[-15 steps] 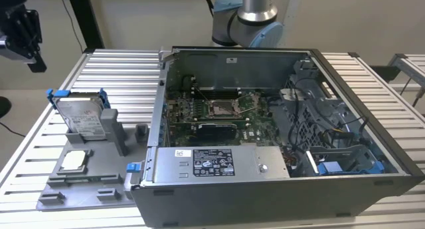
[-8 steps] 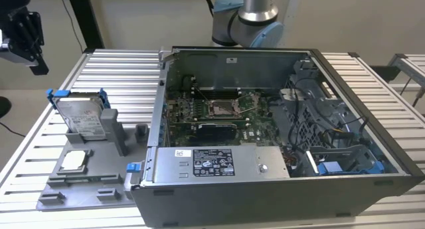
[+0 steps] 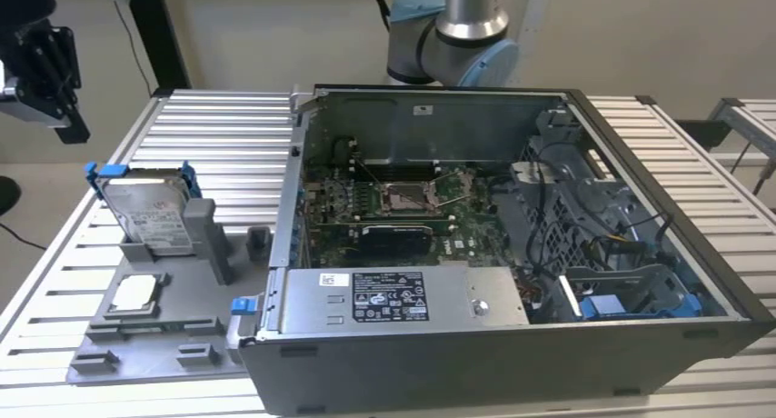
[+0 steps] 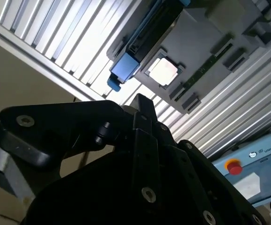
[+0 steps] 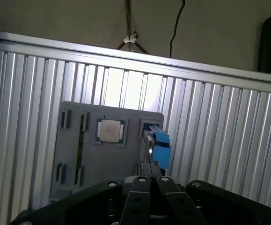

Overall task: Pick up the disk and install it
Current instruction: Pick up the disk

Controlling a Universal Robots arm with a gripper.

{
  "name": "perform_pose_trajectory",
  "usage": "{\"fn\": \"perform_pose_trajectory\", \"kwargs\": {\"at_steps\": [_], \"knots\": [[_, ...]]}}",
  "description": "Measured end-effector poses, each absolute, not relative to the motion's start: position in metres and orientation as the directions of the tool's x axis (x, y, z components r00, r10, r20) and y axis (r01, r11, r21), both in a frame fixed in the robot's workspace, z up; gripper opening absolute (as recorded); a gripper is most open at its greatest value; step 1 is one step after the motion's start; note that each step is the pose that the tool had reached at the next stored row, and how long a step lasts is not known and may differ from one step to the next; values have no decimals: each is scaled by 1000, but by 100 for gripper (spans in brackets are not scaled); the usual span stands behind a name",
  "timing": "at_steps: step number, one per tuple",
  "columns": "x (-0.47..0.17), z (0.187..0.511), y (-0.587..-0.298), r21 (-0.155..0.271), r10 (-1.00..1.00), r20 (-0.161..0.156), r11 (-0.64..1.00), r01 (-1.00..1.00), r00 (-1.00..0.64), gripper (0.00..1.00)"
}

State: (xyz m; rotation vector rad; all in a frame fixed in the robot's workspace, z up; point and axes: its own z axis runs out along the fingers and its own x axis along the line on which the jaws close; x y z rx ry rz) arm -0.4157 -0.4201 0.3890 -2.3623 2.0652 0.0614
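The disk (image 3: 152, 216), silver-grey with a white label and a blue carrier frame, stands on edge in a slot of the grey holder (image 3: 164, 341) at the exterior view's left. My black gripper (image 3: 73, 127) hangs well above and to the left of it, apart from everything. In the first wrist view the disk (image 5: 159, 146) shows edge-on just beyond the gripper (image 5: 149, 165), whose fingers are together and hold nothing. The second wrist view shows the disk's blue frame (image 4: 123, 68) past the gripper (image 4: 140, 101).
An open computer case (image 3: 485, 341) with its motherboard (image 3: 401, 209) exposed takes up the table's middle and right. A small square silver chip (image 3: 134, 293) lies in the grey holder in front of the disk. The ribbed aluminium table (image 3: 213, 127) runs behind the holder.
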Motion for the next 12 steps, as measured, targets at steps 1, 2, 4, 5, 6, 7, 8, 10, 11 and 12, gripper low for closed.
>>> {"fn": "perform_pose_trajectory", "kwargs": {"at_steps": [1, 2, 4, 5, 6, 7, 8, 10, 11, 12], "knots": [[-416, 389, -420, 24, -991, -31, -134, -991, 133, 0], [-415, 388, -420, 24, -991, -31, -134, -991, 133, 0], [-415, 387, -420, 24, -991, -31, -134, -991, 133, 0], [-415, 387, -420, 24, -991, -31, -134, -991, 133, 0], [-415, 387, -420, 24, -991, -31, -134, -991, 133, 0], [-415, 387, -420, 24, -991, -31, -135, -991, 134, 0], [-415, 387, -420, 24, -990, -31, -135, -991, 134, 0], [-415, 387, -420, 23, -990, -31, -135, -991, 134, 0], [-415, 387, -420, 23, -990, -31, -135, -991, 135, 0], [-415, 387, -420, 23, -990, -31, -135, -990, 135, 0]]}}
